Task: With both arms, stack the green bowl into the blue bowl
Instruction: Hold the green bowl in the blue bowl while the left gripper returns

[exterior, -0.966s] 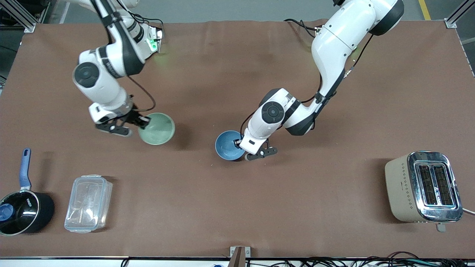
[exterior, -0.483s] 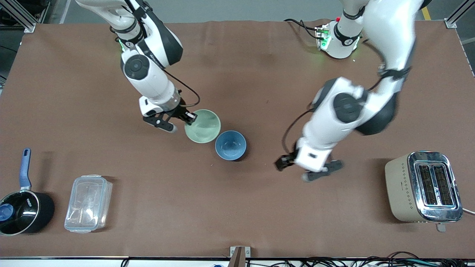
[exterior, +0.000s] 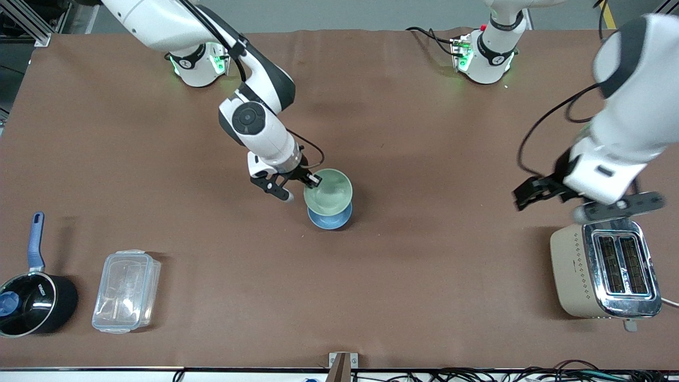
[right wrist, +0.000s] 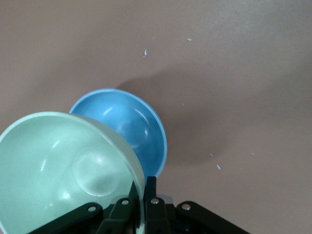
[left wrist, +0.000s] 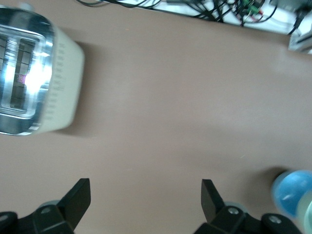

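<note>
My right gripper is shut on the rim of the pale green bowl and holds it in the air, over the blue bowl and hiding most of it. In the right wrist view the green bowl is pinched between the fingers, and the blue bowl stands on the table below it. My left gripper is open and empty, up over the table next to the toaster. The left wrist view shows the blue bowl at its edge.
A beige toaster stands at the left arm's end of the table, near the front camera. A clear plastic container and a black saucepan with a blue handle stand at the right arm's end. The brown table holds nothing else.
My right gripper has carried the green bowl from beside the blue bowl to over it. My left gripper let go of the blue bowl and swung away toward the toaster.
</note>
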